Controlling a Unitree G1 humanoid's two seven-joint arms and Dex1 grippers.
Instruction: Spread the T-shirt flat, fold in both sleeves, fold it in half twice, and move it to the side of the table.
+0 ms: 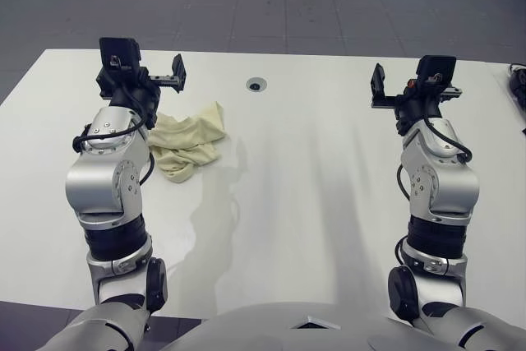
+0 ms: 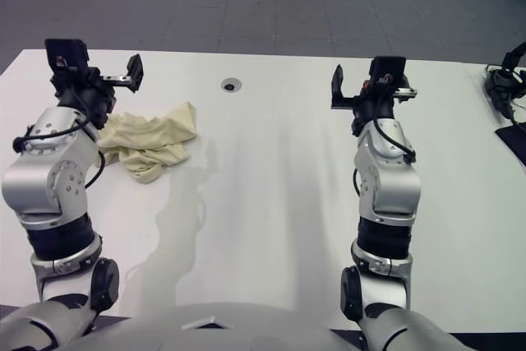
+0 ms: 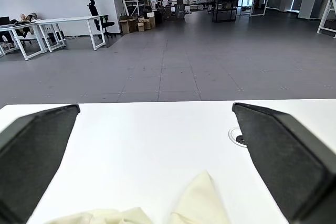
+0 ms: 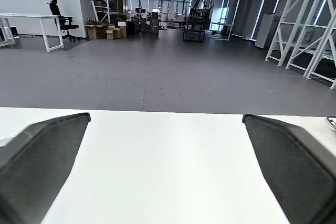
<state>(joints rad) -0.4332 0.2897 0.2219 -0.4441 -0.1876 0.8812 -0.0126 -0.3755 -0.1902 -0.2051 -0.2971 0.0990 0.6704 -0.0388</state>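
Left gripper (image 1: 145, 76) wide open, empty, crumpled shirt (image 1: 191, 144) bunched on the table (image 1: 312, 195) just below and beside it, right gripper (image 1: 413, 88) equally open, empty, well apart; I guess both are poised to start spreading.

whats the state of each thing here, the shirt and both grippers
T-shirt: crumpled in a heap on the table, not spread, nothing folded yet.
Left gripper: open wide, empty, held above the table next to the T-shirt.
Right gripper: open wide, empty, held above bare table, well away from the T-shirt.
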